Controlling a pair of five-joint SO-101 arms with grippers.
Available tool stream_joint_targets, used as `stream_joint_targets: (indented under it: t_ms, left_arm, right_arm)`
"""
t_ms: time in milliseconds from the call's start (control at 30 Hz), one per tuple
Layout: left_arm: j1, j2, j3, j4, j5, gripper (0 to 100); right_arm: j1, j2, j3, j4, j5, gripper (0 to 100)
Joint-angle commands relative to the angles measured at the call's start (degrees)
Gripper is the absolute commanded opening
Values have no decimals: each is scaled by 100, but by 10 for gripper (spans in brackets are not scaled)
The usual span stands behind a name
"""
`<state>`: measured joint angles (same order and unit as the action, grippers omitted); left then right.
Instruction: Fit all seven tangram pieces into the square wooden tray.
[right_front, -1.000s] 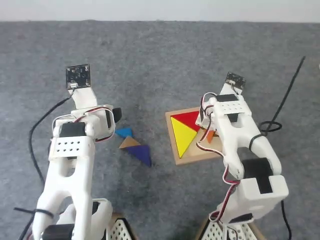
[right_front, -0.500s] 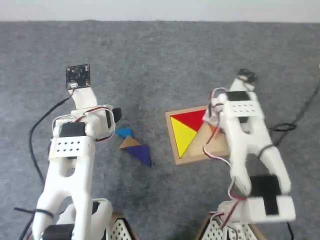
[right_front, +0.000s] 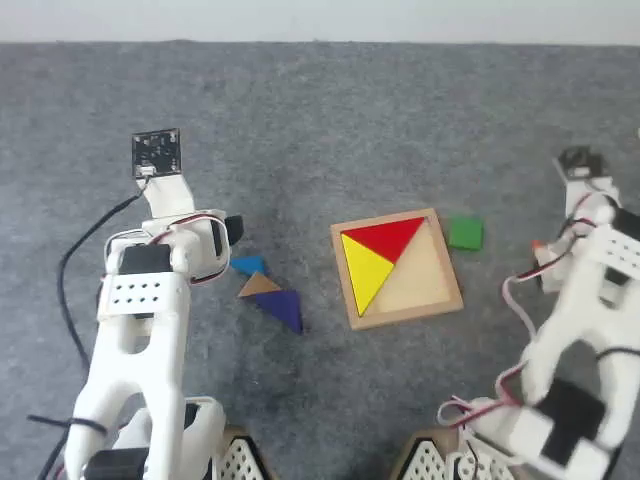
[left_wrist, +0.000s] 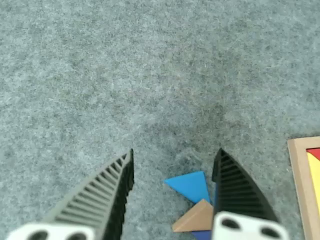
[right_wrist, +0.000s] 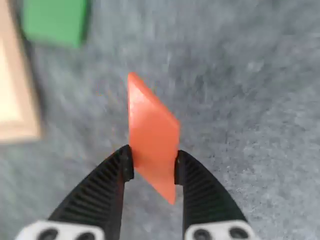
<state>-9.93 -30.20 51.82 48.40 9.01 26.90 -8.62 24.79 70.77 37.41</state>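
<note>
The square wooden tray (right_front: 446, 290) lies at mid-table with a red triangle (right_front: 386, 236) and a yellow triangle (right_front: 366, 270) in its left half. In the right wrist view my right gripper (right_wrist: 152, 156) is shut on an orange parallelogram (right_wrist: 151, 131), held on edge above the carpet to the right of the tray (right_wrist: 14, 107). A green square (right_front: 465, 233) lies just off the tray's upper right corner. My left gripper (left_wrist: 175, 154) hangs open above the carpet just beyond a light blue triangle (left_wrist: 190, 185) and a tan triangle (left_wrist: 197, 221). A dark blue triangle (right_front: 282, 308) lies beside them.
Grey carpet covers the whole table. The right arm (right_front: 585, 310) stands at the far right edge with its loose wires. The left arm (right_front: 150, 290) stands left of the three loose triangles. Open carpet lies behind the tray.
The right arm has swung from over the tray to the far right, carrying the orange parallelogram. The green square now shows. The left arm has not moved.
</note>
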Motion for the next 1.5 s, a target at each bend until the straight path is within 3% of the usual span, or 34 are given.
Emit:
stream_joint_targets:
  t_ms: [0,100,233,533,867,1233,1467]
  left_arm:
    - [-9,-18,-31,-123,-18,250]
    - [-18,-18,22,-149,-18,250]
    - [-9,-18,224,-589,-18,250]
    - [-9,-18,303,-712,-18,250]
    - [-9,-18,303,-721,-18,250]
    - [-9,-18,303,-712,-18,250]
    - [-9,-18,303,-721,-18,250]
  right_arm:
    - [365,980,-316,-409,237,7]
    - [681,1235,-281,-690,-237,7]
    - [1112,1059,-281,-769,-334,19]
    - [1534,971,-158,-1095,-185,300]
    - [1429,1042,809,-2088,-211,246]
    - [585,980,1380,-1912,-26,225]
    - [532,945,1415,-1886,-44,223]
